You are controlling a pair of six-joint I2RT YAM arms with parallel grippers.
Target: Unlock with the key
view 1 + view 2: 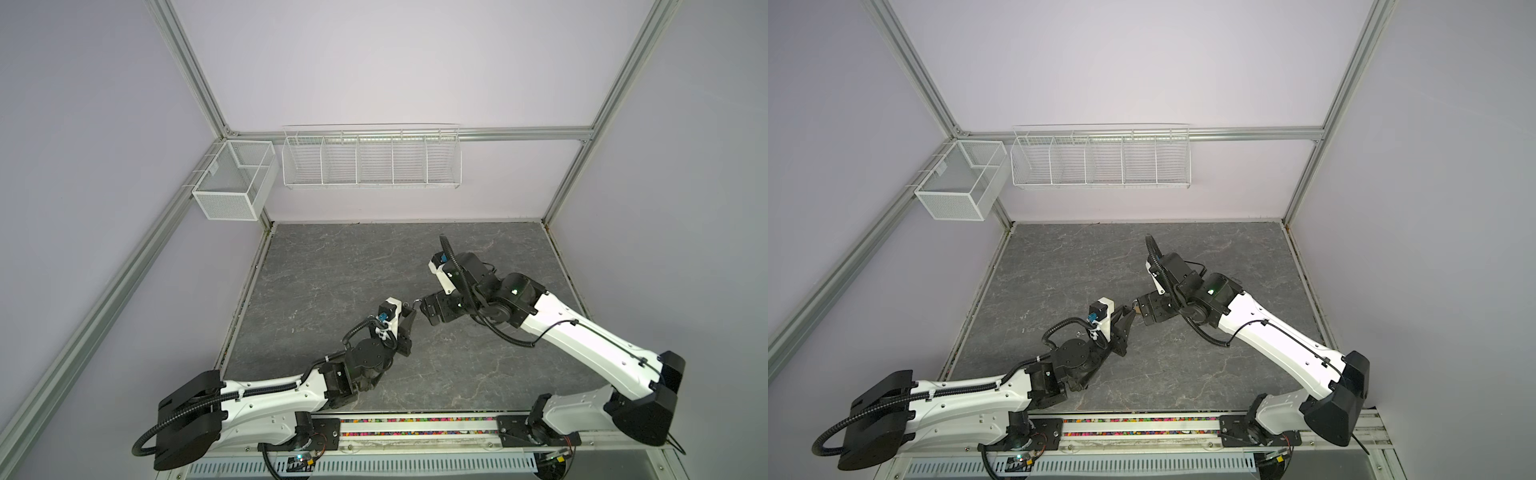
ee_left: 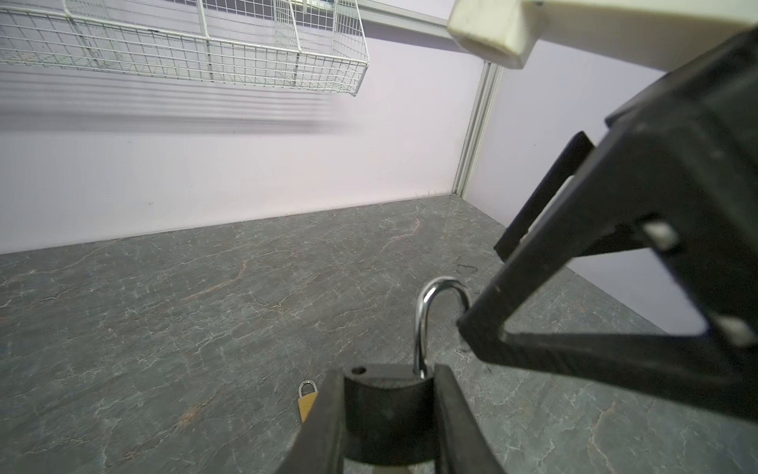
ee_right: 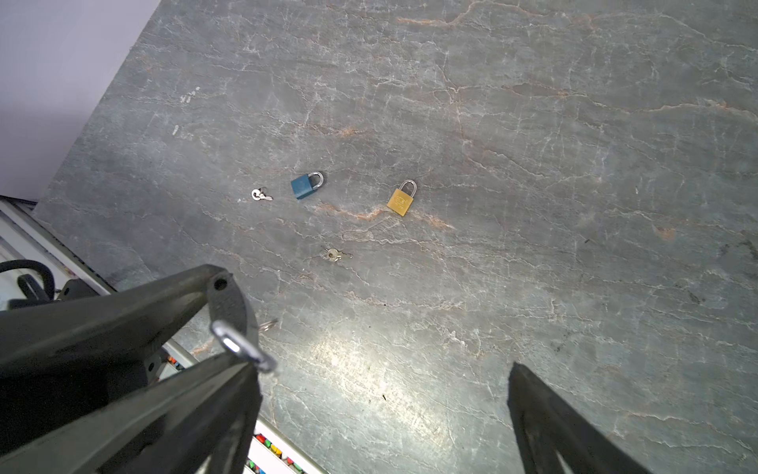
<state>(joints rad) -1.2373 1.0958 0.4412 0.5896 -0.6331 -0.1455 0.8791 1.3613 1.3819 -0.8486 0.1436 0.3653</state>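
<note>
**Step in hand.** The left jaws hold the black padlock (image 2: pixel 387 410) by its body, above the middle of the desk (image 2: pixel 205 307). The shackle (image 2: pixel 419 324) sits in one hole only; the other hole (image 2: pixel 360 370) is empty. Judged from this, the padlock is open. No key can be seen in it, and the keyhole face is hidden.

**Next move.** The right jaws are wide apart and empty, with one finger (image 2: pixel 574 287) just beside the shackle; contact cannot be confirmed. If another lock is to follow, a key must be pinched flat off the desk. Two keys (image 3: pixel 261 194) (image 3: pixel 334 254) lie there near a blue padlock (image 3: pixel 305 186) and a brass padlock (image 3: pixel 401 201).

**Arm pose.** The left arm (image 1: pixel 270 395) reaches from the near left toward the centre, its wrist turned so the shackle points far and right. The right arm (image 1: pixel 582 332) reaches from the near right, its wrist folded back so the jaws face left toward the padlock.
</note>
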